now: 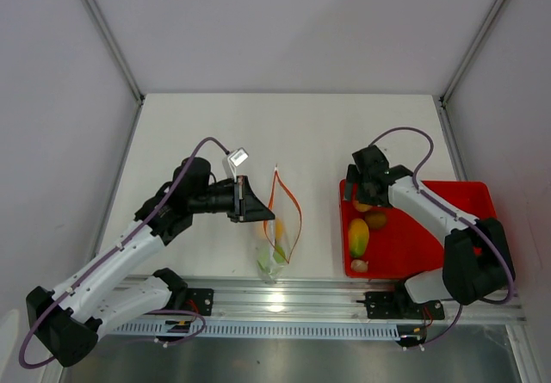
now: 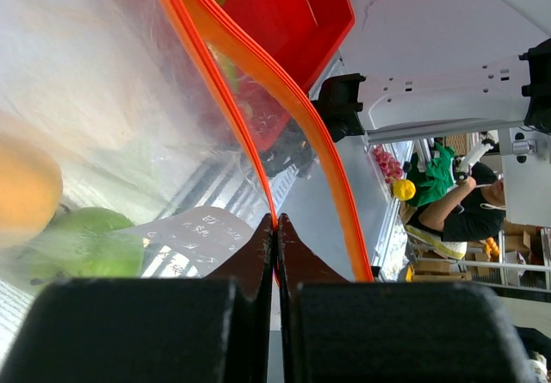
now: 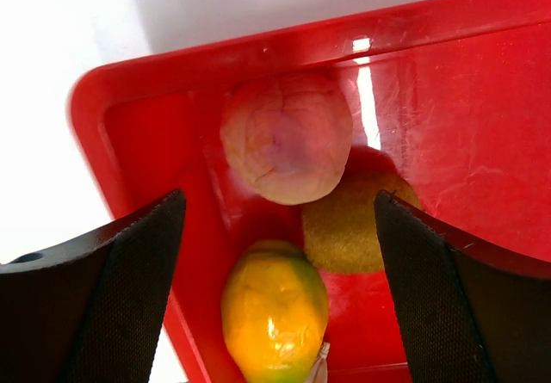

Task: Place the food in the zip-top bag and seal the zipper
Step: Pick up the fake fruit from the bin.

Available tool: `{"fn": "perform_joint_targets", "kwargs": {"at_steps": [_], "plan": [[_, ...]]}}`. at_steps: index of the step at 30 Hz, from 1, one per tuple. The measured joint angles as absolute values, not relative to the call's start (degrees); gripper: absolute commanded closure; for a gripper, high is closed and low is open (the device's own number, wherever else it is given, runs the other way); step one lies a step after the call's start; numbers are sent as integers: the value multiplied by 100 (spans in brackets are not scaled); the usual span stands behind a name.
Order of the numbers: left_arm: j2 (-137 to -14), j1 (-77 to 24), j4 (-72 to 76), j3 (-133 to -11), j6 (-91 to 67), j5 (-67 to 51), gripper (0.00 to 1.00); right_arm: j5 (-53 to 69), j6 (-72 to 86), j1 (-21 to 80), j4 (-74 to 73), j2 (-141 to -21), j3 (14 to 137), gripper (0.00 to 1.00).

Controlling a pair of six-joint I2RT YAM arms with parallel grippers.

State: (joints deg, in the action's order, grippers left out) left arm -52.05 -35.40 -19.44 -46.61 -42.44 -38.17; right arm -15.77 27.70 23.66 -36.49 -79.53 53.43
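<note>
Pinching the zipper (image 2: 250,47) between fully closed fingers, the left gripper (image 2: 275,225) is holding the bag (image 1: 277,228) with its mouth gaping open over the white table (image 1: 207,133). An orange (image 2: 26,185) and a green apple (image 2: 86,241) are lying inside the clear plastic. The right gripper (image 3: 277,202) is hanging with jaws spread wide and gripping nothing, above the far left corner of the red tray (image 3: 465,99) and directly over the peach (image 3: 288,138). A kiwi (image 3: 349,228) is touching the peach, a mango (image 3: 274,314) is lying just beside both, and a small beige piece (image 1: 359,265) is sitting near the tray's front edge. Plain white walls (image 1: 284,21) with metal corner posts are enclosing the table on three sides, and an aluminium rail (image 1: 284,297) is running along its near edge. A person in black (image 2: 448,202) is sitting beyond the rig, showing in the left wrist view.
</note>
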Motion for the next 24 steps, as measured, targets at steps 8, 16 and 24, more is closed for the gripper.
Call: {"fn": "perform_joint_targets", "kwargs": {"at_steps": [8, 16, 24], "plan": [[-5205, -3540, -1944, -4661, -4244, -3817, 99, -1544, 2676, 2215, -3312, -8331, 5245, 15], [-5172, -3540, -1951, -4654, -4239, -3817, 99, -1468, 2536, 2062, -2995, -8764, 5225, 18], [-5089, -3540, -1990, -4595, -4202, -3815, 100, -1393, 2456, 2014, -2797, -8906, 5168, 42]]}}
